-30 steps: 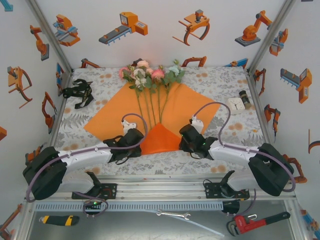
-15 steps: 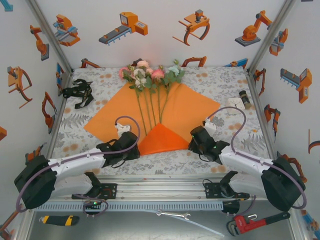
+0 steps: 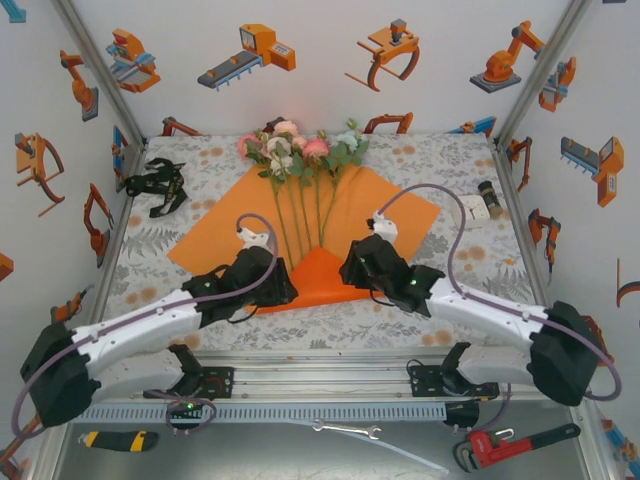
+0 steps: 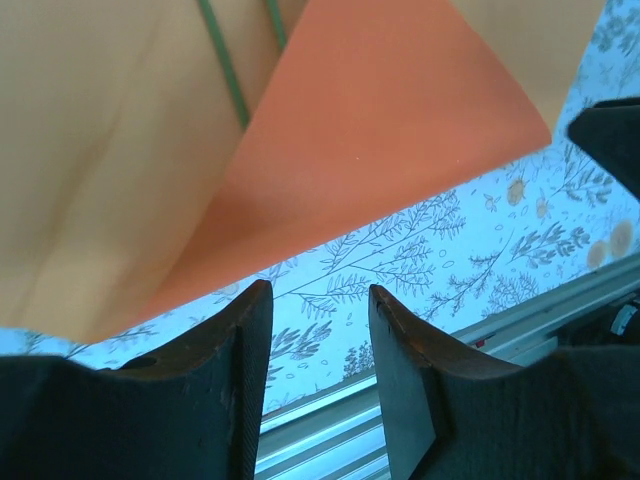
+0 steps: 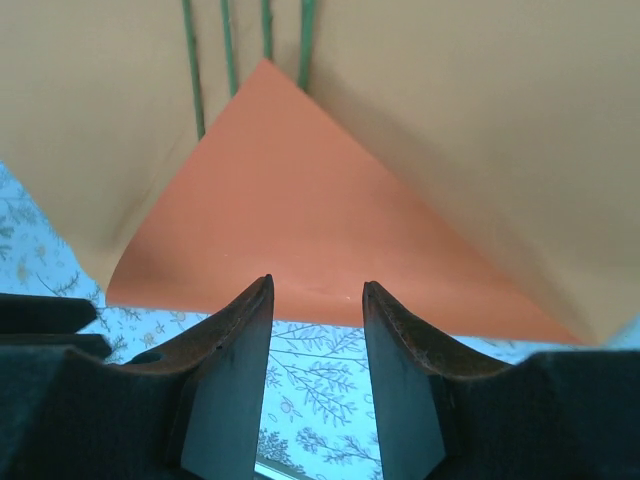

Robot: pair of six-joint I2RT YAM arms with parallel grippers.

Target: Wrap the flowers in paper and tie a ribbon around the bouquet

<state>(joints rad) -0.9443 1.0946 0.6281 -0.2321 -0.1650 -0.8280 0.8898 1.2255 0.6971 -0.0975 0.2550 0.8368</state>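
Both arms stretch low over the tablecloth (image 3: 450,160), angled inward toward the fold (image 3: 318,275) at the near corner of the paper (image 3: 385,215). The left gripper (image 3: 283,290) and right gripper (image 3: 350,272) flank the fold, jaws part-open and empty. The flowers (image 3: 300,150) lie on the centred paper, with the blooms at the far edge.

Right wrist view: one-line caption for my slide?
Open right gripper facing folded-up corner of orange paper laid over green flower stems.
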